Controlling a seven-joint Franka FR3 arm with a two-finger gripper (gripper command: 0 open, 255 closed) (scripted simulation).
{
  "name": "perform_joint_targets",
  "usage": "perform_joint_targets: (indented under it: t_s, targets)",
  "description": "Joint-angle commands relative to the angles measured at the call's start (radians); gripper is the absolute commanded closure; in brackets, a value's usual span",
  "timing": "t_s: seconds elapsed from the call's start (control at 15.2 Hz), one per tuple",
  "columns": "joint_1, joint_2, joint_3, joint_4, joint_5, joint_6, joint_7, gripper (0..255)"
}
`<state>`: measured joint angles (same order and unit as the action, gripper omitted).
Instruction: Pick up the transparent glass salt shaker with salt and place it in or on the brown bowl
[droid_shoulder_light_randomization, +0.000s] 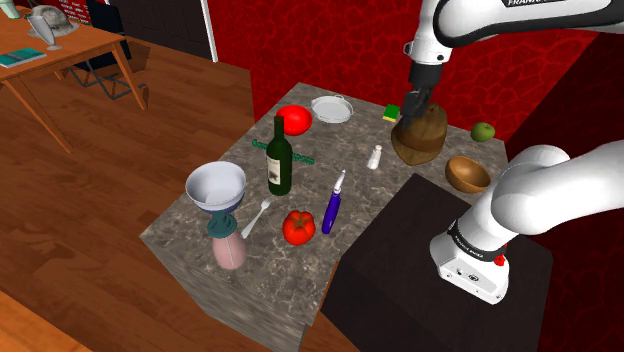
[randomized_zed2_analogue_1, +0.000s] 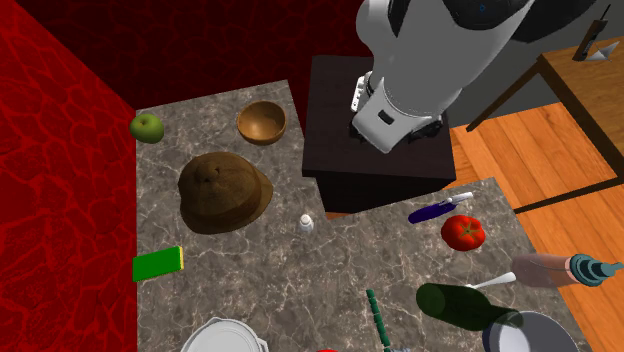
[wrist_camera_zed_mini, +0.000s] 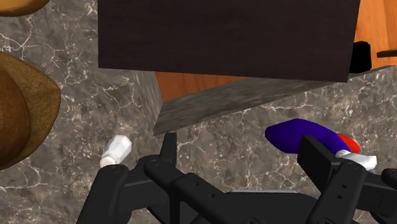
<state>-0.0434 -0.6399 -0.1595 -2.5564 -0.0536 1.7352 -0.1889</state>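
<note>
The small salt shaker (droid_shoulder_light_randomization: 375, 157) with a white cap stands upright on the marble tabletop, between the dark wine bottle (droid_shoulder_light_randomization: 279, 158) and a brown dome-shaped hat (droid_shoulder_light_randomization: 420, 135). It also appears in the second exterior view (randomized_zed2_analogue_1: 306, 223) and the wrist view (wrist_camera_zed_mini: 116, 151). The brown bowl (droid_shoulder_light_randomization: 467, 174) (randomized_zed2_analogue_1: 262, 122) sits near the table edge by the stand, with nothing in it. My gripper (droid_shoulder_light_randomization: 413, 102) (wrist_camera_zed_mini: 242, 159) hangs high above the table, over the hat in the shoulder view. It is open and holds nothing. The shaker lies off to the side of one finger (wrist_camera_zed_mini: 167, 149).
A green apple (droid_shoulder_light_randomization: 484, 131), green sponge (droid_shoulder_light_randomization: 392, 112), purple-handled tool (droid_shoulder_light_randomization: 333, 205), tomato (droid_shoulder_light_randomization: 298, 227), white bowl (droid_shoulder_light_randomization: 215, 186), pink bottle (droid_shoulder_light_randomization: 228, 245) and a silver dish (droid_shoulder_light_randomization: 331, 109) are spread over the table. The dark stand (droid_shoulder_light_randomization: 440, 260) adjoins the table beside the bowl.
</note>
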Motion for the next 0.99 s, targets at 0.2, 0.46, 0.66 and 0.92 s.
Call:
perform_joint_targets:
  t_s: [0.2,0.46,0.66,0.92]
  targets:
    - [-0.018,0.159,-0.061,-0.012,-0.029,0.176,-0.060,0]
    - [-0.029,0.301,-0.110,0.003,-0.036,0.305,-0.113,0]
    - [-0.034,0.417,-0.143,0.030,-0.026,0.396,-0.158,0]
    - [-0.042,0.581,-0.179,0.085,0.013,0.503,-0.229,0]
